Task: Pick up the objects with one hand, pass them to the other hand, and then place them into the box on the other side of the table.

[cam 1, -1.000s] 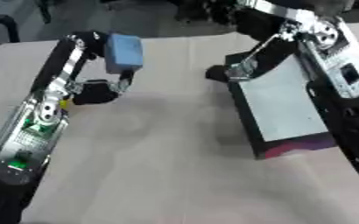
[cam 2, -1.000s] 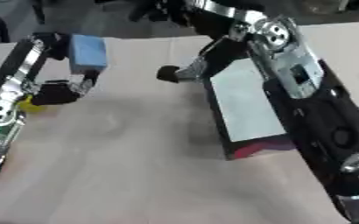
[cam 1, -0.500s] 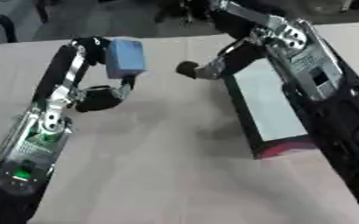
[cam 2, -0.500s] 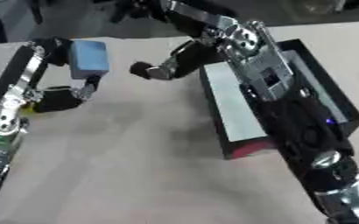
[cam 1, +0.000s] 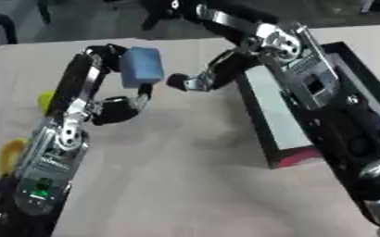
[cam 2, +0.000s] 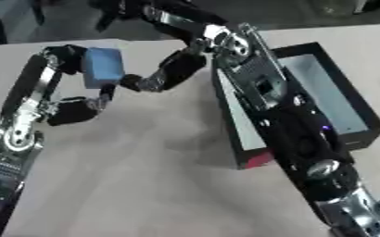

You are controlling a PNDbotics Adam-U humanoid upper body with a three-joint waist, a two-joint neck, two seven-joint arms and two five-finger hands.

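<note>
1. One pale table point(cam 1: 169, 185) fills most of both views, with a dark floor beyond its far edge.
2. Black with silver joints, the right arm point(cam 2: 282, 115) comes from the near right and crosses over the box toward the far middle.
3. Along the left side, the left arm point(cam 1: 60, 143) reaches from the near left corner toward the far left.
4. On the right part of the table lies a black box point(cam 2: 339, 99) with a pale inside and a red near end; nothing shows in the part of it that is visible.
5. At the far left the left hand point(cam 1: 116, 99) has its fingers curled, and a blue block point(cam 1: 142, 67) sits at its far side; whether the fingers truly clasp it I cannot tell.
6. Just right of the block, the right hand point(cam 2: 162, 76) points at it with fingers drawn together; whether it touches cannot be told.
7. Two yellow shapes point(cam 1: 46, 99) point(cam 1: 9, 155) lie left of the left arm, partly hidden.
</note>
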